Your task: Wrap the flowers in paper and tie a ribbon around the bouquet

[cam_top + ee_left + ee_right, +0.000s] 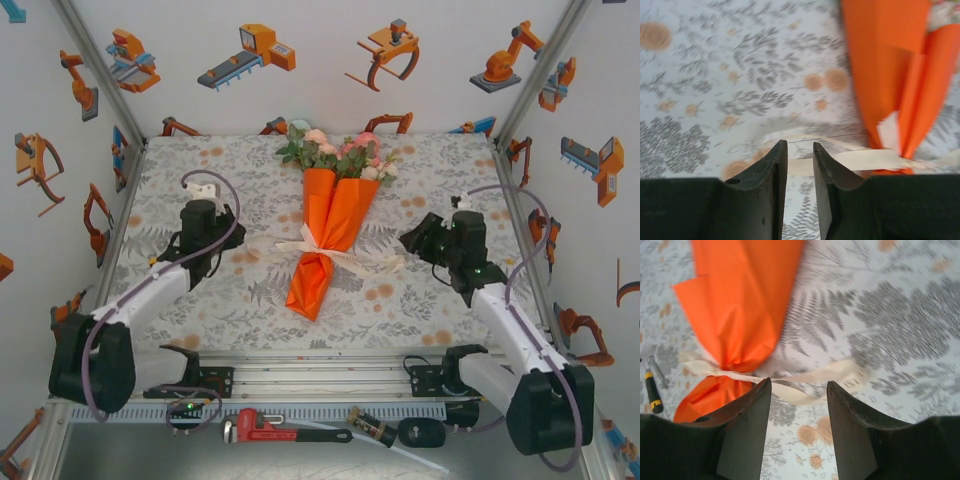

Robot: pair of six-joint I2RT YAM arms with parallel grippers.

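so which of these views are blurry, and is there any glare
Top external: sharp, evenly lit, no glare, the bouquet crisp. Left wrist: motion blur smears the tablecloth and the paper, while the left fingers look sharp. Right wrist: same smear over paper and ribbon, the right fingers sharp.

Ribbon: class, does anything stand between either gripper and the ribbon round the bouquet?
Nothing visible does. The left gripper and right gripper hang open over the tablecloth, each with a ribbon tail lying directly ahead of its open jaws.
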